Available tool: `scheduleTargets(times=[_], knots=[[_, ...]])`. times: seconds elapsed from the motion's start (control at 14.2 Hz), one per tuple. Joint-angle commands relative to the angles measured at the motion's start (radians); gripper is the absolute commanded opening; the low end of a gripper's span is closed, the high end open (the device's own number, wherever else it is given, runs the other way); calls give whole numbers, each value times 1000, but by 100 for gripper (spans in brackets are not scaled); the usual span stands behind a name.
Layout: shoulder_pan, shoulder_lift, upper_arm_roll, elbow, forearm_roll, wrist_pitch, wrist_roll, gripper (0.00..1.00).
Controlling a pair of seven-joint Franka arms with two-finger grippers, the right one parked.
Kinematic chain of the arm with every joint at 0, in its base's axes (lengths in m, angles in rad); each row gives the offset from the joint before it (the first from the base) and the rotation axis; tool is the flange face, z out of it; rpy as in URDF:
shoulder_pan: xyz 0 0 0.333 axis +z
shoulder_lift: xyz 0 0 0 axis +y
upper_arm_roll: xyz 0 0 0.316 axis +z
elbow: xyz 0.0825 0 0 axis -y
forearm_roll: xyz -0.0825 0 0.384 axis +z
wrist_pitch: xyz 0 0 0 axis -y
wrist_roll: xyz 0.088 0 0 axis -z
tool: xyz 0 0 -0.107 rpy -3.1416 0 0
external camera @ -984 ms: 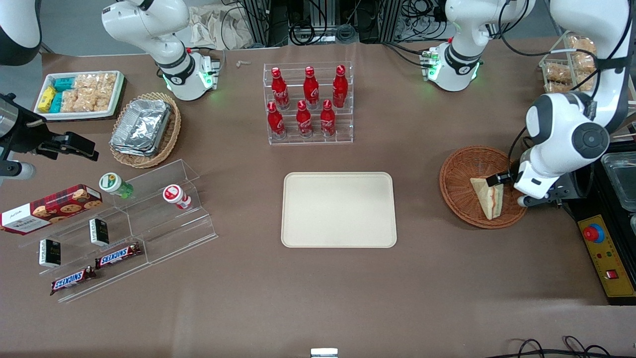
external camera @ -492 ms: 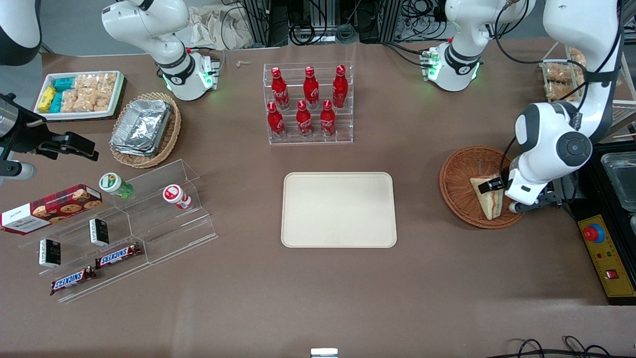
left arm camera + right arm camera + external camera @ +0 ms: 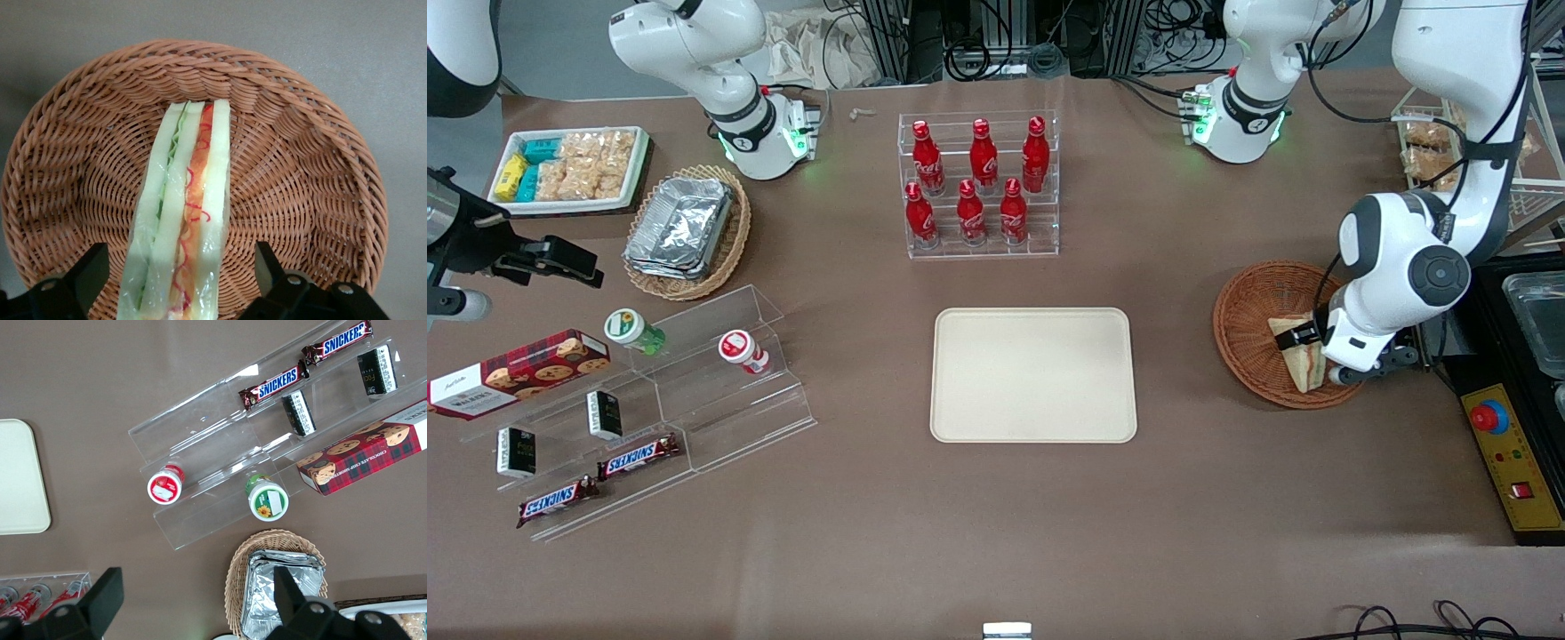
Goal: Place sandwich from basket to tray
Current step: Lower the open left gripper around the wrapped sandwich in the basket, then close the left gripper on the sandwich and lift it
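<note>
The gripper (image 3: 180, 280) is hovering low over the basket (image 3: 1249, 293), its fingers (image 3: 83, 277) spread wide on either side of the sandwich (image 3: 183, 220) and not touching it. The sandwich is lying in the basket, standing on edge with its filling layers facing up toward the wrist camera. Its long axis is running across the basket floor, from the gripper toward the rim farthest from the fingers, and the fingers are lining up across its narrow width. From here the soft bread could be getting squashed if the fingers close too hard, and the slick clear wrap could be letting it slip. A low lift could be dragging the light basket along. The tray (image 3: 1034, 374) is sitting bare, well apart from the basket.
</note>
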Motion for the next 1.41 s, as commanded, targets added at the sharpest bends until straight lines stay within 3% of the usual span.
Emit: scheduleTargets(times=[0.0,0.21,0.49,0.7,0.98,1.34], knots=[[1,-8,2,-26,3,15,-23,81],[-1,-11,2,-22,3,3,-62,41],[-5,-27,-24,21,4,-80,-110,11],[-5,-36,-32,104,12,-197,-127,7],[-13,-31,-52,350,6,-490,-130,6],[-18,-24,-133,553,-14,-653,-135,5]])
